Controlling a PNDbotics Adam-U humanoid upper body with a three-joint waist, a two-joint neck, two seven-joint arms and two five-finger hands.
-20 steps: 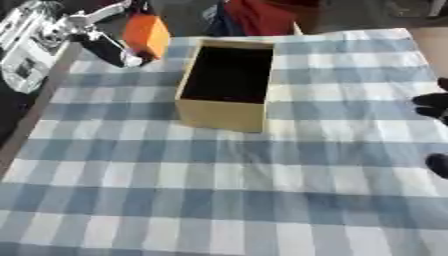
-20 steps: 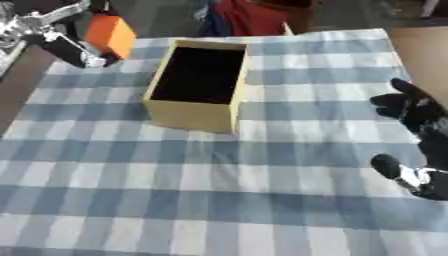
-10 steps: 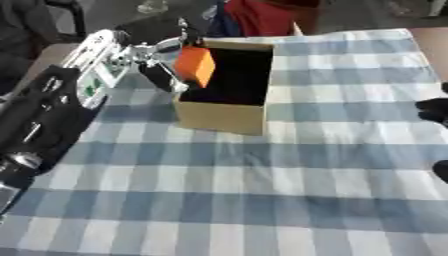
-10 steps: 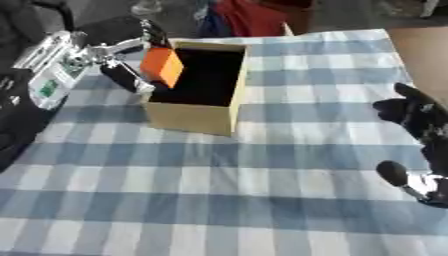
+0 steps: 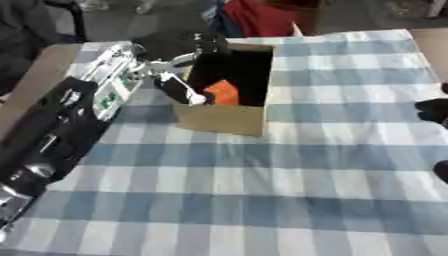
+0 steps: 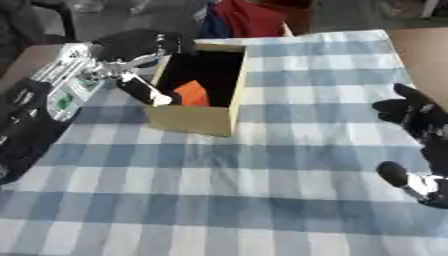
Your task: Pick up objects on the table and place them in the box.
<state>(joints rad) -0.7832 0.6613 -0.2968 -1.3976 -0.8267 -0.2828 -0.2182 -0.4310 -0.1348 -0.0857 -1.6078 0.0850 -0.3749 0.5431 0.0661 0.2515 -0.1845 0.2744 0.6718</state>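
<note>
Orange object (image 5: 223,93) down inside open cardboard box (image 5: 220,119), by its near wall, on blue-and-white checked table (image 5: 262,200). Nearest, at right edge: right hand (image 6: 418,150), idle, fingers relaxed and spread, grasping nothing. Farther back, left hand (image 5: 179,67) over box's left rim, fingers reaching in beside orange object; whether clasping it or released cannot be told. Beyond box, red cloth (image 5: 258,17) at far table edge.

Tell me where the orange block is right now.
The orange block is inside the open cardboard box at the table's far edge, by its near wall, right beside the thumb of the robot's left hand reaching over its left wall.
</note>
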